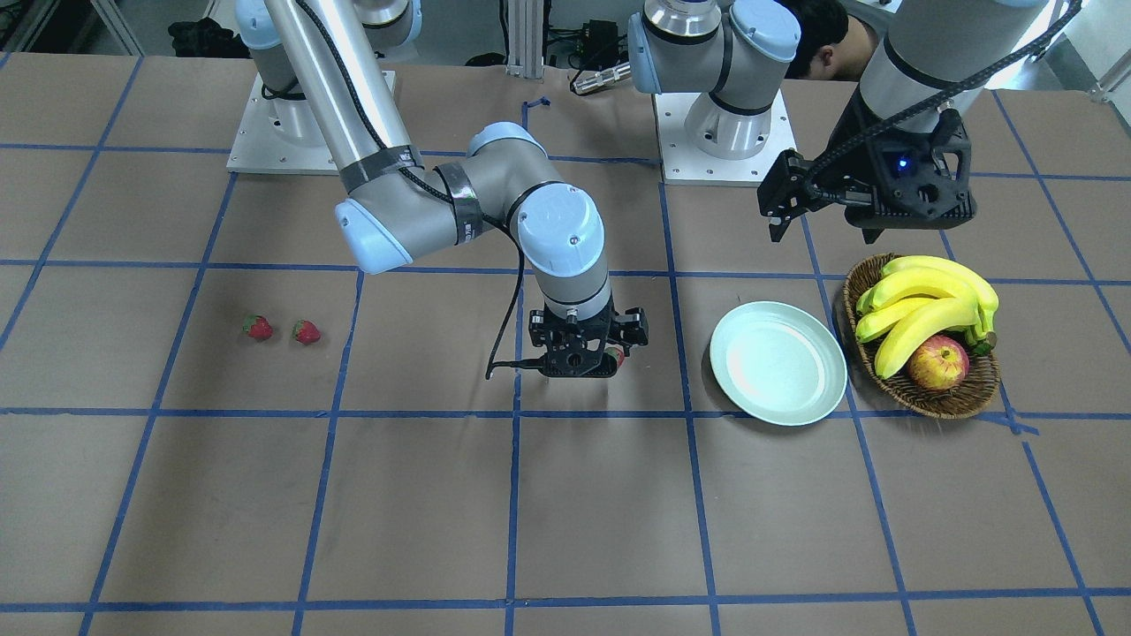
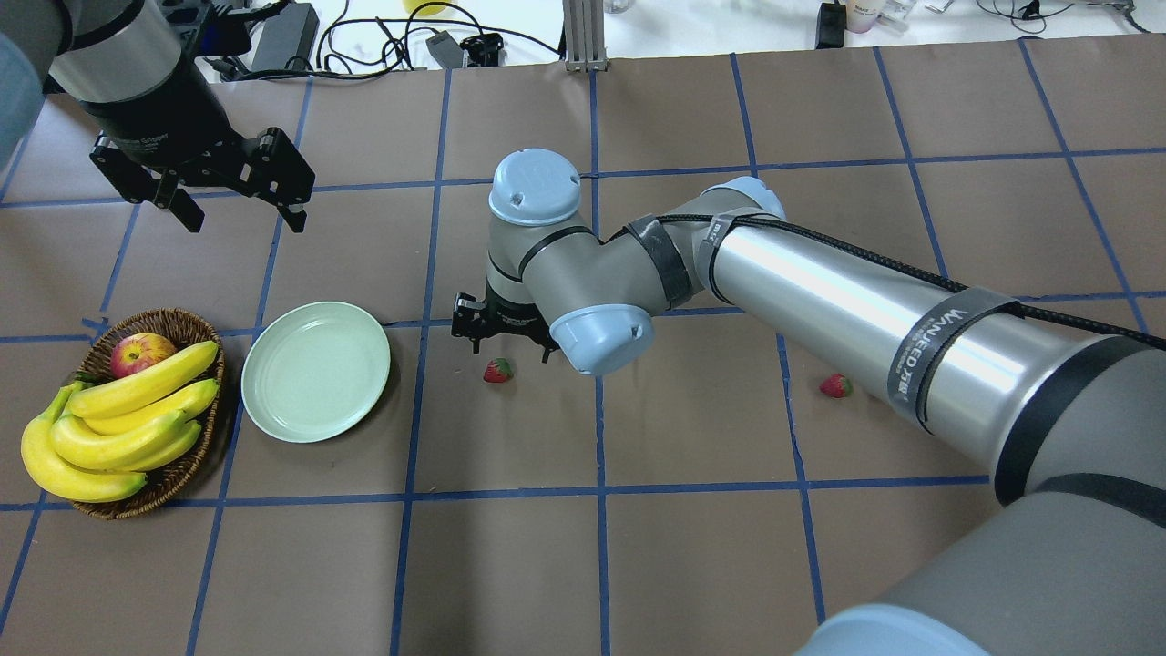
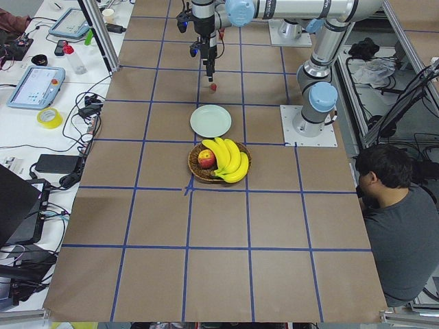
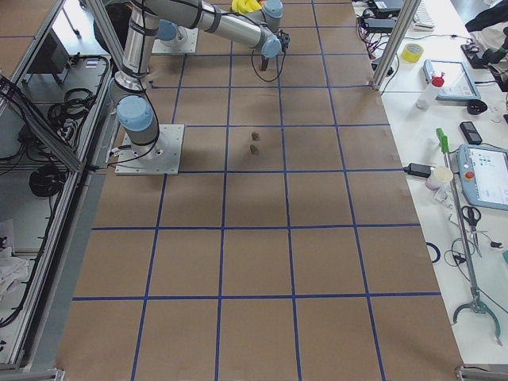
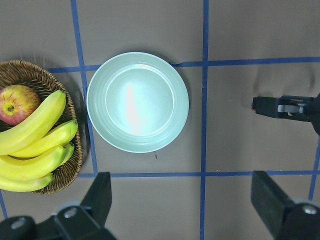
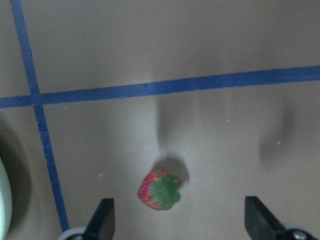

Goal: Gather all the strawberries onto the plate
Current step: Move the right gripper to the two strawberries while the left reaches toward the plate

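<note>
Brown paper taped into blue squares covers the worktop point(image 1: 565, 512), and from where I stand the job looks barely begun. The round, shallow, pale mint plate point(image 1: 778, 362) is bare, with not one berry in it. Two small red strawberries with green caps sit side by side, well away from it towards the robot's right end: the outer strawberry point(image 1: 257, 328) and the inner strawberry point(image 1: 306, 332). The third strawberry point(image 6: 159, 190) lies on the paper much nearer the plate, but apart from it and on the far side of a blue tape line. So all three are left to carry over, by my reckoning. The right gripper point(image 6: 180, 215) hangs low over that third berry with its jaws spread wide. In its wrist view the berry rests between the two fingers, nearer one of them, and neither touches it, so it grips nothing. The left gripper point(image 5: 185, 200) hovers higher up, above the plate and the brown wicker basket point(image 1: 937, 406) of yellow bananas point(image 1: 928, 300) and a red-yellow apple point(image 1: 938, 362). Its jaws are also parted and empty. I judge the nearest berry is not about to be pinched, as the fingers are still moving apart.
</note>
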{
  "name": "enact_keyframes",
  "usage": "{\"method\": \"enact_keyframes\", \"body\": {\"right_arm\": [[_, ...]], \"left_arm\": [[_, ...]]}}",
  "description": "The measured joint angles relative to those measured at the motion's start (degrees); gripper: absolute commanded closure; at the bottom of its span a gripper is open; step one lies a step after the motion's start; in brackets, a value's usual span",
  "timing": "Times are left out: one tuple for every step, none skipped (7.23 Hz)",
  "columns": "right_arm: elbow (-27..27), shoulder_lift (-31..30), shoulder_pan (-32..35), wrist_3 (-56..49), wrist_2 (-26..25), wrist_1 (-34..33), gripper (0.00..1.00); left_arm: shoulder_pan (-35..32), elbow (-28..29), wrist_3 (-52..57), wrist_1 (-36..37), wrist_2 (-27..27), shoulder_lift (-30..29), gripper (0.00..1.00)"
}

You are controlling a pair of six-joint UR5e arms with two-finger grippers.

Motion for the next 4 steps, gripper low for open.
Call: {"method": "enact_keyframes", "body": {"right_arm": [[0.43, -3.54, -1.85, -2.54, -3.54, 3.65, 0.00], [0.60, -7.51, -5.20, -4.38, -6.48, 7.04, 0.00], [0.65, -11.49, -9.72, -6.20, -8.45, 10.38, 0.00], [0.77, -14.67, -14.32, -8.43, -9.36, 13.87, 0.01]], "left_arm": [[0.00, 0.00, 0.00, -0.02, 0.02, 0.00, 0.00], [0.00, 0.00, 0.00, -0.03, 0.01, -0.01, 0.00], [0.00, 0.00, 0.00, -0.02, -0.02, -0.03, 0.00], [0.00, 0.00, 0.00, 0.00, -0.02, -0.05, 0.00]]}}
